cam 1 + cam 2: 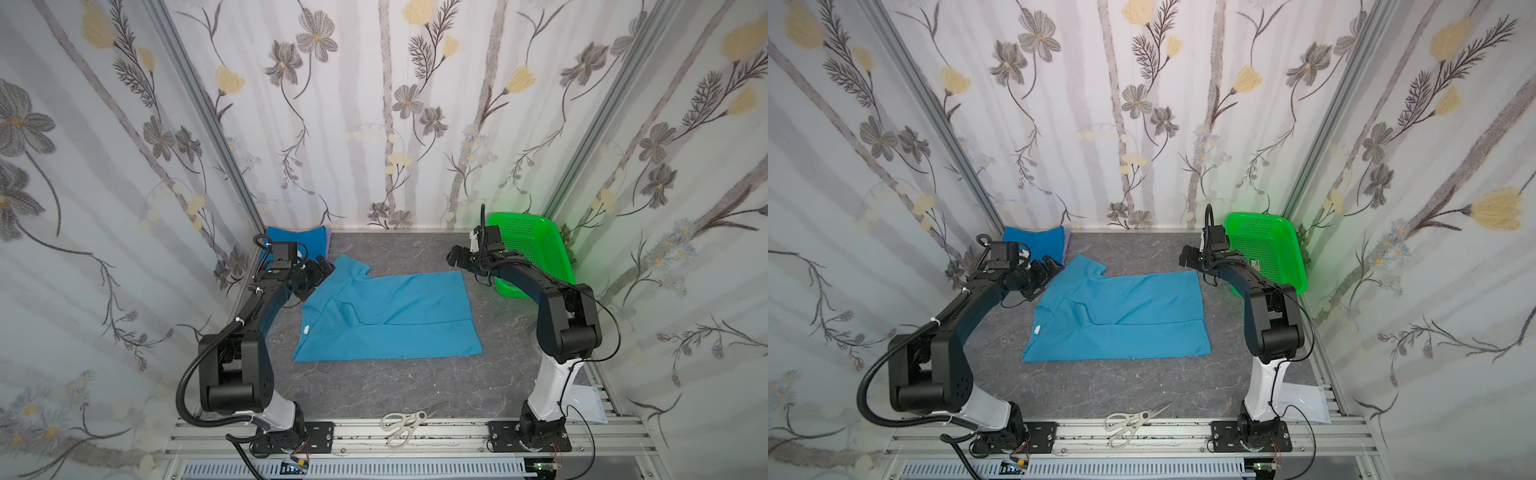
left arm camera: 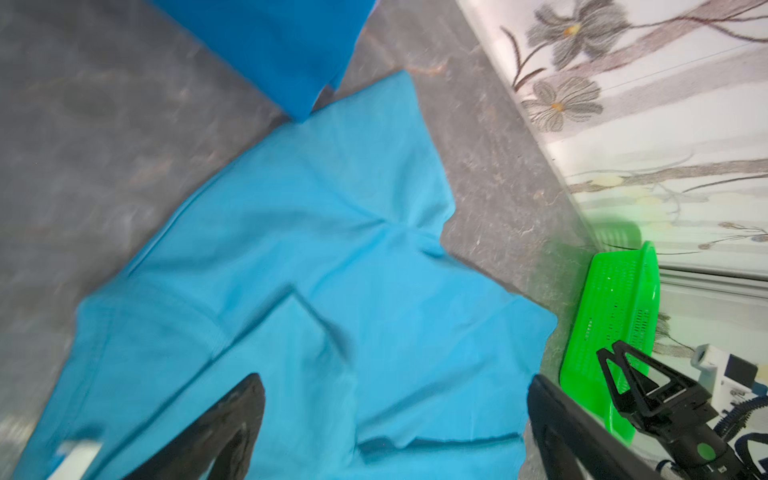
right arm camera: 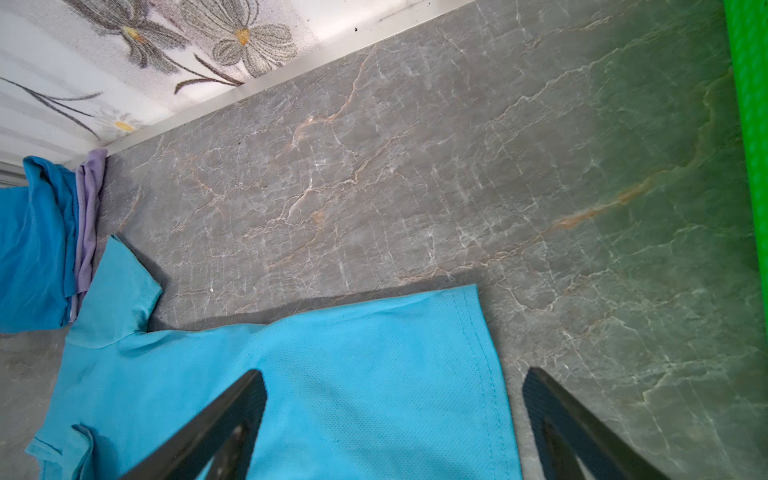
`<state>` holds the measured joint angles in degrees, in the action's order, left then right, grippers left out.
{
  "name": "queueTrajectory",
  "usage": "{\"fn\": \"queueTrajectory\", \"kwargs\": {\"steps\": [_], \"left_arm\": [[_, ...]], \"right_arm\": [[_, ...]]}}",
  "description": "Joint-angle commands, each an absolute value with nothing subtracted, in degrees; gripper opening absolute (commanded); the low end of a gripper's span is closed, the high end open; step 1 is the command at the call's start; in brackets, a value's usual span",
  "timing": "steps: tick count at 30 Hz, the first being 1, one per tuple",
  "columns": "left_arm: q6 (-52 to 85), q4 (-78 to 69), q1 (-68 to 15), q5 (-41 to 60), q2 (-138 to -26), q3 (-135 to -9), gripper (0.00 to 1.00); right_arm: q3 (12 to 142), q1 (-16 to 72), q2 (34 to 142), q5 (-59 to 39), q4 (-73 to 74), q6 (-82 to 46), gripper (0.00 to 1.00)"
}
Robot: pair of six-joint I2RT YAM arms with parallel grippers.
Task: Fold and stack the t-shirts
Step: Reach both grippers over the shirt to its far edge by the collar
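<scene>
A light sky-blue t-shirt [image 1: 395,316] [image 1: 1125,316] lies spread on the grey table, one side folded over and a sleeve pointing to the back left. Its white neck label [image 1: 306,330] [image 1: 1037,330] is at the left edge. My left gripper [image 1: 322,268] [image 1: 1050,266] hovers open over that sleeve, and the cloth [image 2: 332,249] shows between its empty jaws [image 2: 395,380]. My right gripper [image 1: 455,255] [image 1: 1187,255] hangs open above the shirt's back right corner [image 3: 457,332], holding nothing [image 3: 394,373]. A folded royal blue t-shirt [image 1: 291,239] [image 3: 33,249] lies on a lilac one [image 3: 89,208] in the back left corner.
A bright green perforated basket [image 1: 536,245] [image 1: 1266,249] [image 2: 615,307] leans in the back right corner, just behind the right arm. White scissors [image 1: 403,426] [image 1: 1129,424] lie on the front rail. A clear plastic bag [image 1: 590,405] sits at the front right.
</scene>
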<state>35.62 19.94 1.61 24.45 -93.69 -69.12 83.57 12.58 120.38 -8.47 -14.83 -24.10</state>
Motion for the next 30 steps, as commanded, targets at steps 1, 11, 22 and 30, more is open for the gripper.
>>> {"fn": "queueTrajectory", "kwargs": {"steps": [1, 11, 22, 30], "left_arm": [[33.7, 18.1, 1.5, 26.0, -100.6, -76.0, 1.00], [27.4, 20.2, -1.9, 23.3, -127.9, -105.8, 0.84], [18.3, 35.6, -5.6, 11.5, -145.1, -129.6, 0.77], [16.6, 43.8, -7.2, 1.6, -148.8, -137.6, 0.67]], "right_arm": [[85.0, 12.7, 122.0, -7.6, -16.8, -23.5, 0.93], [85.8, 12.5, 123.7, -4.5, -17.2, -25.5, 0.88], [81.8, 12.8, 121.7, -5.4, -15.3, -26.7, 0.87], [80.3, 13.4, 121.0, -6.5, -14.4, -27.1, 0.86]]}}
